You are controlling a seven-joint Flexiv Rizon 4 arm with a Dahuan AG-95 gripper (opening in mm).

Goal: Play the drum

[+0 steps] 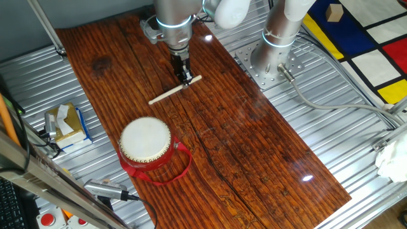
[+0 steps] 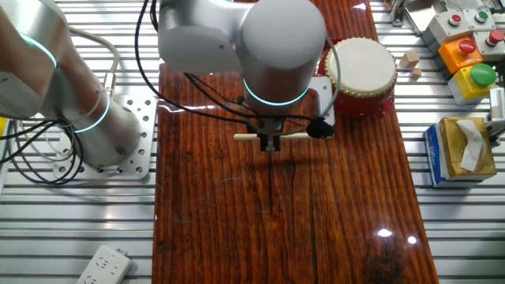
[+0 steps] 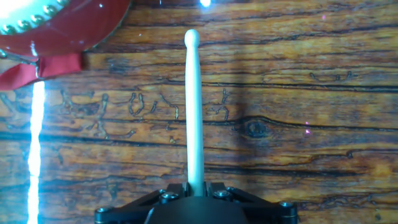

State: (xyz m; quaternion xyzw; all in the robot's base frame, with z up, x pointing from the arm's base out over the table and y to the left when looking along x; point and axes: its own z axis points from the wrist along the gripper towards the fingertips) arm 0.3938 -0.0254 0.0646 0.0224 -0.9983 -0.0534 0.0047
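The drum has a cream-white skin, a red body, gold studs and a red strap loop. It stands on the wooden board, near-left in one fixed view and at the far right in the other fixed view. A pale wooden drumstick is held near one end by my gripper, which is shut on it. The stick lies level just above the board, its tip pointing toward the drum but apart from it. In the hand view the stick runs straight up the frame; the drum's red edge is at top left.
A tissue box sits left of the board, right of it in the other fixed view. Button boxes and small wooden blocks lie near the drum. The arm's base stands right of the board. A white power strip lies on the slatted table.
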